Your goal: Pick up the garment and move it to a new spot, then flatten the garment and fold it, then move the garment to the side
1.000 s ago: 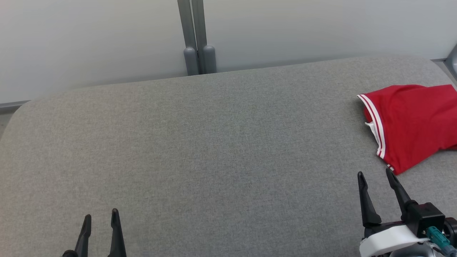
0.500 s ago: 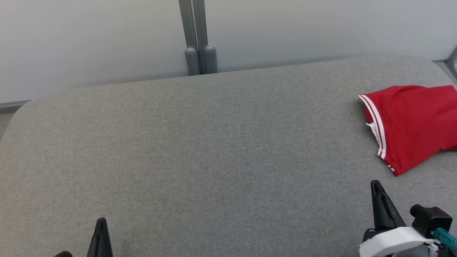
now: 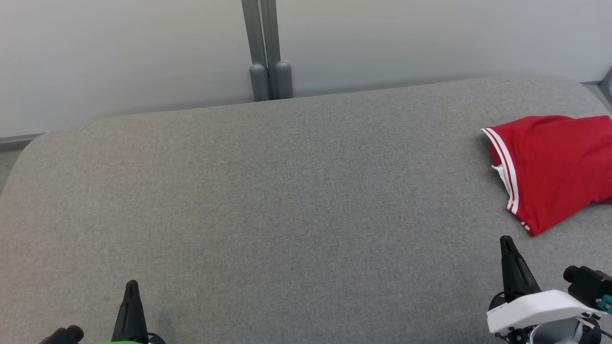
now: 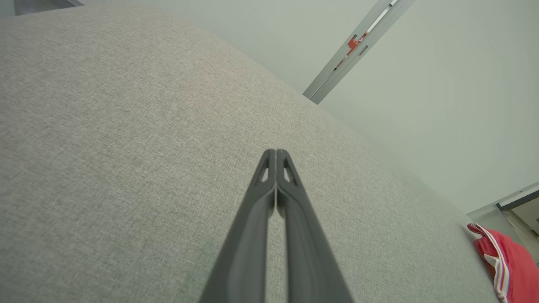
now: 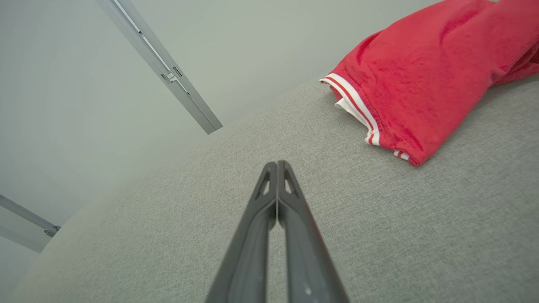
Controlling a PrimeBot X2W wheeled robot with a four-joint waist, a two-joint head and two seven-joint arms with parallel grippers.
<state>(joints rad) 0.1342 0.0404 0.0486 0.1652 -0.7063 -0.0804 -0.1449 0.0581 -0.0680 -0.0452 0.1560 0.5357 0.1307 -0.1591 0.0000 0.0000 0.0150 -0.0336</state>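
The garment (image 3: 554, 167) is a folded red piece with white-striped trim, lying at the right edge of the grey padded table (image 3: 287, 200). The right wrist view has the garment (image 5: 421, 84) ahead and to the right, apart from my fingers. Far off at the lower right of the left wrist view lies the garment (image 4: 507, 269). My right gripper (image 3: 507, 241) hovers just in front of the garment, shut and holding nothing; its tips meet in the right gripper (image 5: 276, 165). My left gripper (image 3: 131, 285) sits at the lower left, shut and holding nothing, as the left gripper (image 4: 276, 153) confirms.
A grey post (image 3: 267, 52) stands behind the table's far edge against a pale wall. The table's rounded left corner (image 3: 28, 148) and right corner (image 3: 583, 88) mark its limits.
Both grippers have shut from open. The left one dropped lower in the head view; the right one drew back slightly from the garment, which has not moved.
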